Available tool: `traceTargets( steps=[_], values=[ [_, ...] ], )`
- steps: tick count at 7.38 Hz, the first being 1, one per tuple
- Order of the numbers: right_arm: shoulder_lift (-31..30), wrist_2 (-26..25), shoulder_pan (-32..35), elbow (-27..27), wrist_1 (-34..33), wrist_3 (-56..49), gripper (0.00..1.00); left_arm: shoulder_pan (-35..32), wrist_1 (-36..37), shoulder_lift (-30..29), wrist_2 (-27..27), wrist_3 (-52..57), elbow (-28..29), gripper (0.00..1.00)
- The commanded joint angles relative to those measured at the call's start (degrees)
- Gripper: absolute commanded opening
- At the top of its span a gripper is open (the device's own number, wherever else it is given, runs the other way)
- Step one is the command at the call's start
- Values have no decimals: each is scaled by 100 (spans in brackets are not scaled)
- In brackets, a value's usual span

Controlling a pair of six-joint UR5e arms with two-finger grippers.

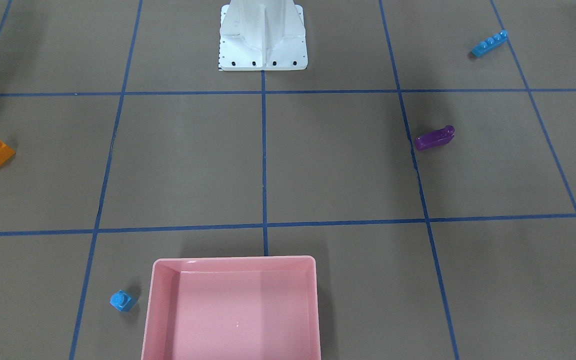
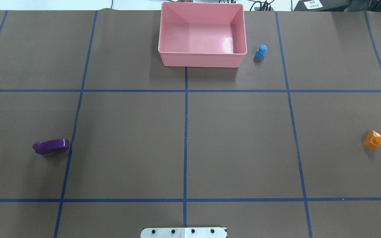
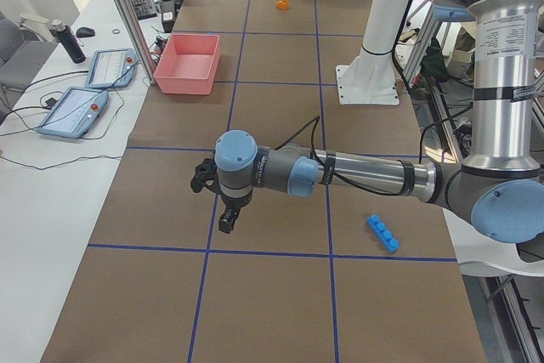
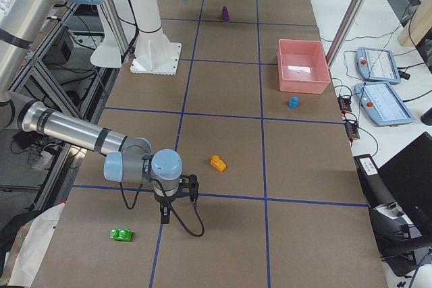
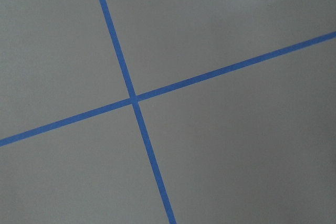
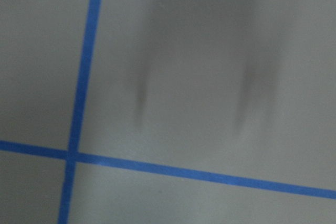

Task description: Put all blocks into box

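- On the brown table (image 2: 127,142), marked off by blue tape lines (image 2: 185,138), the pink box (image 2: 202,61) sits at the edge far from the robot, near the middle.
- The tiny blue brick (image 2: 261,52) stands just beside the box on the robot's right of it, not touching.
- The orange brick (image 2: 373,139) lies well out on the right side. The green brick (image 4: 122,235) is farther toward that end of the table, nearer the robot's edge.
- The purple brick (image 2: 51,146) lies on its side on the left. The long blue brick (image 1: 489,44) is farther left, close to the robot's edge.
- The left arm holds its forearm level and low over the table. Its wrist is bent so the left gripper (image 3: 228,225) points down above a tape line, near the long blue brick but apart from it.
- The right arm is posed much the same. The right gripper (image 4: 177,197) hangs over a tape line between the orange and green bricks, touching neither.
- I cannot tell whether either gripper's fingers are spread or closed. The wrist cameras show only table and tape.
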Motion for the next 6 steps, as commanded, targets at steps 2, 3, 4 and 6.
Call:
traceTargets(
  steps=[2, 3, 4, 6],
  values=[
    [-146, 75, 4, -1047, 474, -343, 100, 3, -817, 265, -7, -35, -3, 100],
    [-146, 154, -5, -1371, 491, -369, 100, 12, -864, 276, 2, -70, -3, 100],
    [-198, 190, 4, -1461, 482, -387, 100, 47, -856, 276, -7, -79, 6, 100],
    [-365, 365, -5, -1523, 465, -448, 93, 47, -865, 276, -77, -70, -3, 100]
  ],
)
